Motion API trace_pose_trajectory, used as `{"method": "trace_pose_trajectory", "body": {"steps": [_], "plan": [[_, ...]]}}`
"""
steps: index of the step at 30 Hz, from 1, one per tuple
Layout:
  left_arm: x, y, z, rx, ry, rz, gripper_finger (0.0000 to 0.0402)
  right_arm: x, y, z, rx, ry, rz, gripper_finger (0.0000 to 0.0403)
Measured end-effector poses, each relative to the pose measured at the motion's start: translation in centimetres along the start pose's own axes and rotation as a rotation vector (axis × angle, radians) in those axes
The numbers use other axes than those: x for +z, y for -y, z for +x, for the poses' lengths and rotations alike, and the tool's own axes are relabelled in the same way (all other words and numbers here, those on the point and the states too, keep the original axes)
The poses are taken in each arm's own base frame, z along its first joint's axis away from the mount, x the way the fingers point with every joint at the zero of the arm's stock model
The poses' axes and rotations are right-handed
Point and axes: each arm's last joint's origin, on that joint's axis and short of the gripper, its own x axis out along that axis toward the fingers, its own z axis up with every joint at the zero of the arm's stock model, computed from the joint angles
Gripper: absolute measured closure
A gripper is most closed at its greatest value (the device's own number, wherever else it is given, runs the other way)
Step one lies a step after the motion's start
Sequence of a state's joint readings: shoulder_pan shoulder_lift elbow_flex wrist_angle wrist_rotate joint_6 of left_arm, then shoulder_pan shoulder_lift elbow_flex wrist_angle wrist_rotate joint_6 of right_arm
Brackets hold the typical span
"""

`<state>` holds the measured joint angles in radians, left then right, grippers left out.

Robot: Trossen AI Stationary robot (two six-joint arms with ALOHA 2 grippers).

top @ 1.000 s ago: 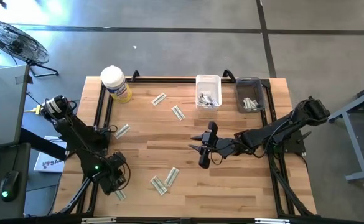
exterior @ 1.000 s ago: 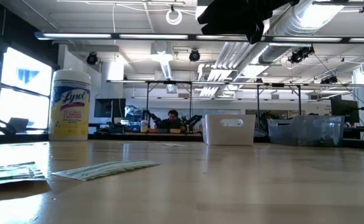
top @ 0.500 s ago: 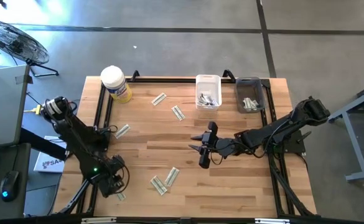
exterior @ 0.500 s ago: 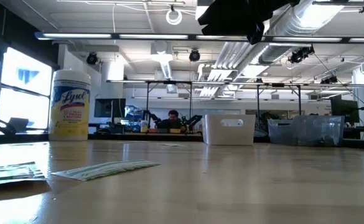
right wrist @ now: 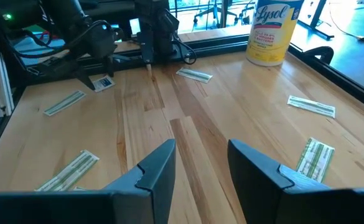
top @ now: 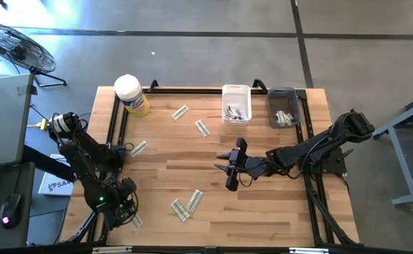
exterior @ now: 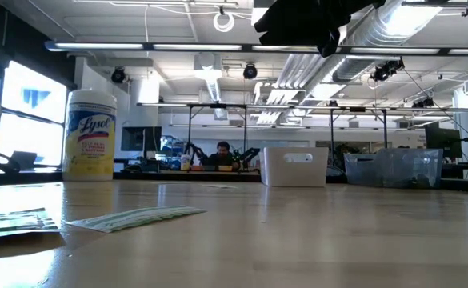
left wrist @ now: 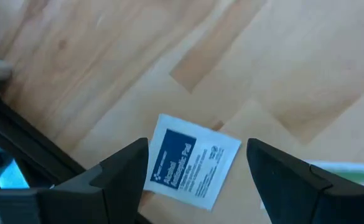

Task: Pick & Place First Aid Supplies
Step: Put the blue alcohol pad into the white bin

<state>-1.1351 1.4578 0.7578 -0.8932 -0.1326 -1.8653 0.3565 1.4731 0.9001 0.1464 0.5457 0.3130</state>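
Observation:
Several pale-green-and-white strips lie flat on the wooden table (top: pixel 277 212), among them a strip (top: pixel 180 112), a second strip (top: pixel 202 128) and a pair (top: pixel 186 204). My left gripper (top: pixel 125 212) hovers open at the near left corner. In the left wrist view its open fingers (left wrist: pixel 197 149) stand on either side of a square white packet with blue print (left wrist: pixel 194 163), which lies flat. My right gripper (top: pixel 230 166) waits partly open above mid-table, its fingers (right wrist: pixel 200 155) a little apart over bare wood.
A yellow tub with a white lid (top: pixel 131 94) stands at the far left corner. A white bin (top: pixel 236 104) and a clear bin (top: pixel 282 107) holding packets sit at the far edge. A black frame rail (top: pixel 114 120) runs along the left side. A green strip's end (left wrist: pixel 350 169) lies beside the packet.
My left arm has drawn back toward the table's near left corner, and its gripper has shifted slightly toward the near edge and left. The right arm and all packets have stayed where they were.

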Motion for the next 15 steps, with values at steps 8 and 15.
{"method": "trace_pose_trajectory", "body": {"steps": [8,15], "plan": [[-0.3,-0.9,1.5,-0.002,-0.018,-0.038,0.0133,0.0,0.0,0.0,0.002,-0.001,0.002,0.0263],[-0.2,-1.7,2.9,-0.023,-0.027,-0.041,0.0133,0.0,0.0,0.0,0.002,-0.001,0.002,0.0263]]}}
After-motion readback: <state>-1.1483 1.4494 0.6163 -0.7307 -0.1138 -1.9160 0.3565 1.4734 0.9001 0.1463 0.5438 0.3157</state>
